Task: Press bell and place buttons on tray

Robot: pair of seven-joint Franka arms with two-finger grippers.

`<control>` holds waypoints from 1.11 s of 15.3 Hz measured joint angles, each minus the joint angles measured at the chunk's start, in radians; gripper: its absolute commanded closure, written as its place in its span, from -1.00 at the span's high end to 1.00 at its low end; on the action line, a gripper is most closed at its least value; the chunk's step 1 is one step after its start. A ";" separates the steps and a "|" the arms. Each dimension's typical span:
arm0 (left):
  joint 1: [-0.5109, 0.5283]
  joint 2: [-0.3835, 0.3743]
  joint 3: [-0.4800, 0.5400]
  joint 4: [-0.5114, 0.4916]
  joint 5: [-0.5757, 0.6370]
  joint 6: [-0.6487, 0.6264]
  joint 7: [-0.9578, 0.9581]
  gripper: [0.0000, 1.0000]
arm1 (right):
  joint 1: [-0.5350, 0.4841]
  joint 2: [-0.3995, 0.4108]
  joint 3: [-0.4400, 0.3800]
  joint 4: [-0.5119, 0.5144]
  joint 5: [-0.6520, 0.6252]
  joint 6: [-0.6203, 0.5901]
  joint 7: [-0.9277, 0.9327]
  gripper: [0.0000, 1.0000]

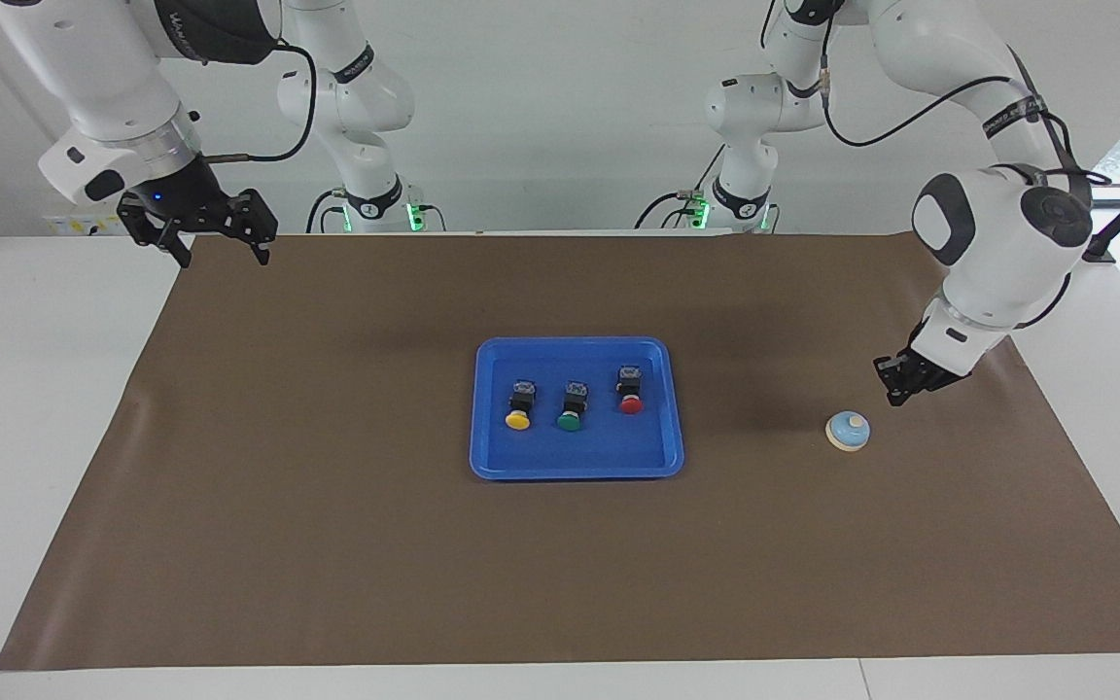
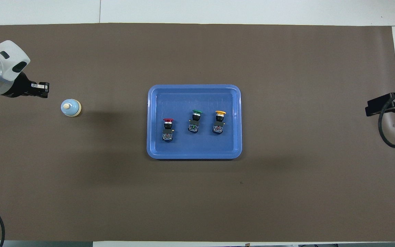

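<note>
- A big brown mat [image 1: 560, 544] covers most of the white table [image 1: 45, 389].
- One blue tray [image 1: 577, 467] sits in the middle of the mat.
- Three buttons lie in the tray in a row, and they do not touch each other.
- The red button [image 1: 630, 391] is toward the left arm's end of the tray. The green button [image 1: 572, 406] is in the middle. The yellow button [image 1: 519, 405] is toward the right arm's end.
- One small blue bell [image 1: 848, 431] stands on the mat, well apart from the tray, toward the left arm's end of the table.
- Nothing lies between the bell and the tray, only bare mat.
- There are two arms, and each one has one gripper.
- The left gripper [image 1: 898, 383] hangs low over the mat, just beside the bell. It does not touch the bell. Its fingers are pressed together and hold nothing.
- The right gripper [image 1: 216, 247] waits up in the air over the mat's edge at the right arm's end. Its fingers are spread wide and hold nothing.
</note>
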 measured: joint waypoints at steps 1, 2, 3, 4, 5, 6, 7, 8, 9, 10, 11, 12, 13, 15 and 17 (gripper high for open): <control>0.000 0.014 0.000 -0.001 0.000 0.006 0.000 -1.00 | -0.001 0.000 -0.001 0.000 0.000 0.000 0.000 1.00; 0.000 0.025 0.000 -0.004 0.000 0.013 0.000 -1.00 | -0.002 0.000 -0.001 0.000 0.000 0.000 0.000 1.00; 0.000 0.031 0.001 -0.013 0.000 0.022 0.000 -1.00 | -0.002 0.000 -0.001 0.000 0.000 0.000 0.000 1.00; 0.000 0.033 0.001 -0.025 0.000 0.034 0.000 -1.00 | -0.002 0.000 -0.001 0.000 0.000 0.000 0.000 1.00; 0.000 0.033 0.001 -0.037 0.000 0.039 0.000 -1.00 | -0.002 0.000 -0.001 0.000 0.000 0.000 0.000 1.00; 0.000 0.033 0.001 -0.047 0.000 0.042 0.000 -1.00 | -0.002 0.000 -0.001 0.000 0.000 0.000 0.000 1.00; 0.000 0.033 0.001 -0.055 0.000 0.045 0.000 -1.00 | -0.002 0.000 -0.001 0.000 0.000 0.000 0.000 1.00; 0.000 0.033 0.001 -0.064 0.000 0.049 0.000 -1.00 | -0.002 0.000 -0.001 0.000 0.000 0.000 0.000 1.00; 0.000 0.032 0.001 -0.073 0.000 0.055 0.000 -1.00 | -0.002 0.000 -0.001 0.000 0.000 0.000 0.000 1.00; 0.000 0.032 0.001 -0.086 0.000 0.068 0.000 -1.00 | -0.002 0.000 -0.001 0.000 0.000 0.000 0.000 1.00; 0.000 0.031 0.001 -0.101 0.000 0.091 0.000 -1.00 | -0.002 0.000 -0.001 0.000 0.000 0.000 0.000 1.00; 0.000 0.025 0.001 -0.113 0.000 0.113 0.000 -1.00 | -0.002 0.000 -0.001 0.000 0.000 0.000 0.000 1.00; 0.000 0.019 0.001 -0.125 0.000 0.129 -0.001 -1.00 | -0.002 0.000 -0.001 0.000 0.000 0.000 0.000 1.00; 0.000 0.013 0.001 -0.135 0.000 0.142 -0.001 -1.00 | -0.002 0.000 -0.001 0.000 0.000 0.000 0.000 1.00; 0.000 0.013 0.002 -0.133 0.000 0.139 -0.001 -1.00 | -0.002 0.000 -0.001 0.000 0.000 0.000 0.000 1.00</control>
